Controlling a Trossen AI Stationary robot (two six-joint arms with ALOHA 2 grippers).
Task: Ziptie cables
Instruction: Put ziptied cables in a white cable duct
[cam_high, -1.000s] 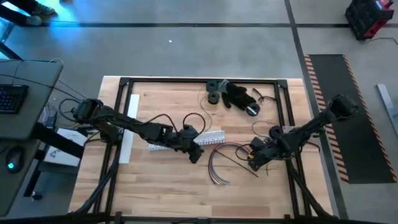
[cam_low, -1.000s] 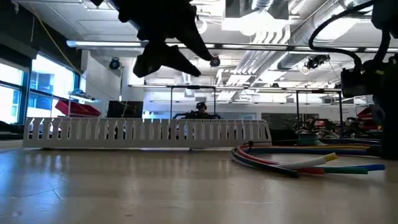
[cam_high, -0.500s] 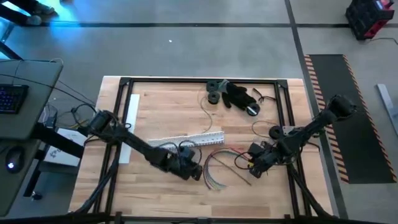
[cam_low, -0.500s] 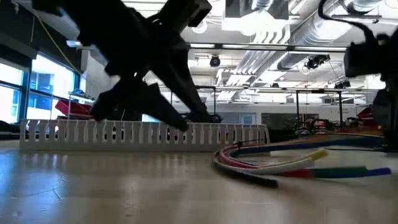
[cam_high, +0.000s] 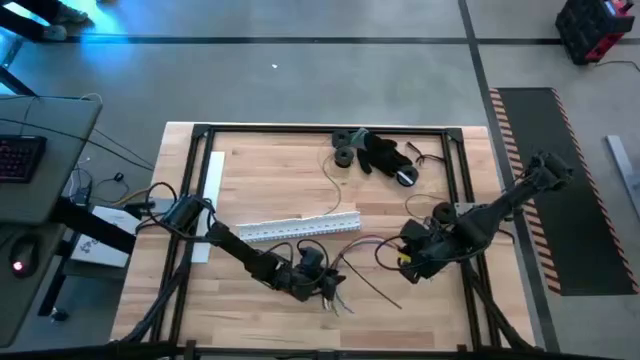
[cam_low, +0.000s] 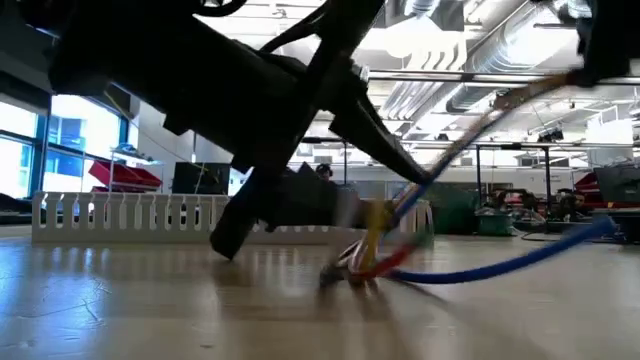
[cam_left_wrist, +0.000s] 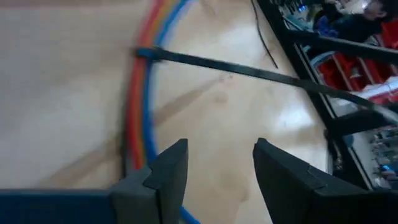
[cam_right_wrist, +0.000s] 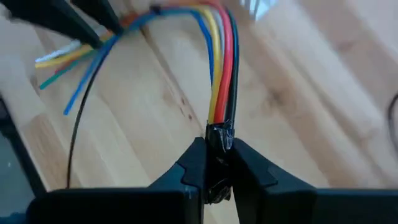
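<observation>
The cables (cam_right_wrist: 219, 68) at the centre of the right wrist picture show red, yellow, blue and black strands, with green, white and orange tips fanning toward the upper left; a black wrap binds them just above the dark right gripper (cam_right_wrist: 217, 163). In the left wrist picture they run as red, orange and blue stripes down the left half, crossed near the top by a thin black strap (cam_left_wrist: 249, 71), with the dark grey left gripper (cam_left_wrist: 214, 174) at the bottom. The table (cam_high: 270, 170) is pale striped wood inside a black frame. A white slotted strip (cam_high: 298, 227) lies at the middle of the overhead picture, and a black heap (cam_high: 380, 155) sits in its upper middle.
</observation>
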